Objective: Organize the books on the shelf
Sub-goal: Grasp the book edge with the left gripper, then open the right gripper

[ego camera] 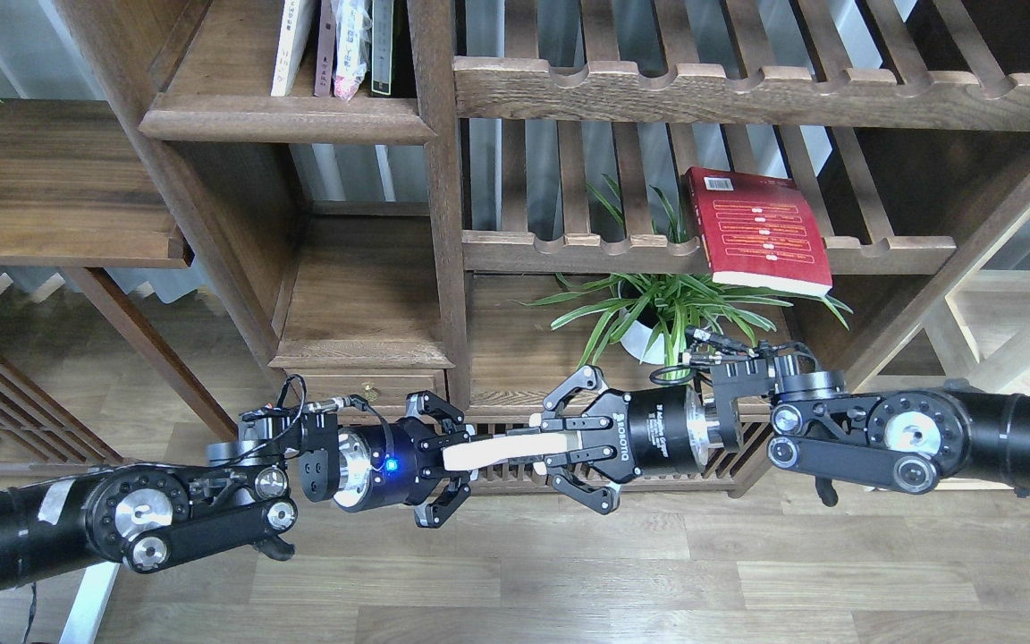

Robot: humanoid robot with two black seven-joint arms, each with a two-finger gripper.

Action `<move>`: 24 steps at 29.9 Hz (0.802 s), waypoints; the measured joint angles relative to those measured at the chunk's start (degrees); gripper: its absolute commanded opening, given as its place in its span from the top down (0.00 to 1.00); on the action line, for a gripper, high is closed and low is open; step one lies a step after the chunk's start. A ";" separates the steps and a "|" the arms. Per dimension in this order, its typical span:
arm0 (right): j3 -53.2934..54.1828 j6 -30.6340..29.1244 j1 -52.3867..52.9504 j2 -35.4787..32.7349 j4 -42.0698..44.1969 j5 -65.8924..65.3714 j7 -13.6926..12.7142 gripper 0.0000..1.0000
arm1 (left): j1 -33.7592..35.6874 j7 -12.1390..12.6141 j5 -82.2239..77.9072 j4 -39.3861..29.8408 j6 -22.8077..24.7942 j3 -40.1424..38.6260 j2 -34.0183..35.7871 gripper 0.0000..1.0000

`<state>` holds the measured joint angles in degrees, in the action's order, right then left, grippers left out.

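A pale book (502, 450) hangs edge-on and level between my two grippers, low in front of the bookcase. My right gripper (555, 447) is shut on its right end. My left gripper (461, 458) has its fingers pressed on the left end. A red book (761, 233) with yellow bands lies flat on the slatted rack at centre right, overhanging the front rail. The shelf (282, 118), a narrow dark-brown compartment at the upper left, holds a white-spined book (291, 45), a plastic-wrapped pink item (350, 49) and a dark spine, all upright.
A potted spider plant (658, 313) stands just behind my right wrist. Below the shelf is another compartment (363, 304) over a small drawer. A wide plain board (50, 179) juts out at the left. Wooden floor lies below both arms.
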<state>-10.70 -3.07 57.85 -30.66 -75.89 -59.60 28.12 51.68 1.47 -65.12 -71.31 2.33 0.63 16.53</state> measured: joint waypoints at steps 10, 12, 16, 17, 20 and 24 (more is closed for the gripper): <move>0.37 -2.61 0.00 -1.00 0.08 3.99 -0.06 0.46 | 0.37 -0.34 0.89 0.01 -0.09 -0.08 -1.00 1.00; 1.01 -3.87 -0.07 -1.56 0.13 5.62 -0.24 0.32 | 0.63 -1.00 1.00 -0.01 -0.10 -0.70 -1.29 1.00; 1.68 -7.41 -0.14 -2.95 0.28 8.69 -0.23 0.19 | 0.63 -1.01 1.40 -0.37 0.10 -0.75 -1.32 1.00; 1.72 -8.20 -0.26 -3.45 0.38 9.29 -0.21 0.19 | 0.63 -0.86 1.72 -0.37 0.12 -0.74 -1.26 1.00; 1.76 -9.67 -0.75 -5.17 0.56 10.26 -0.17 0.17 | 0.63 -0.67 2.36 -0.38 0.15 -0.55 -1.13 1.00; 1.80 -10.21 -1.72 -8.30 1.37 10.53 -0.12 0.15 | 0.48 -0.62 2.74 -0.61 0.26 -0.72 -0.74 1.00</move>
<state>-8.90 -13.29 56.13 -38.96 -74.52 -49.07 27.99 52.17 0.85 -62.38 -71.92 2.60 -0.10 15.79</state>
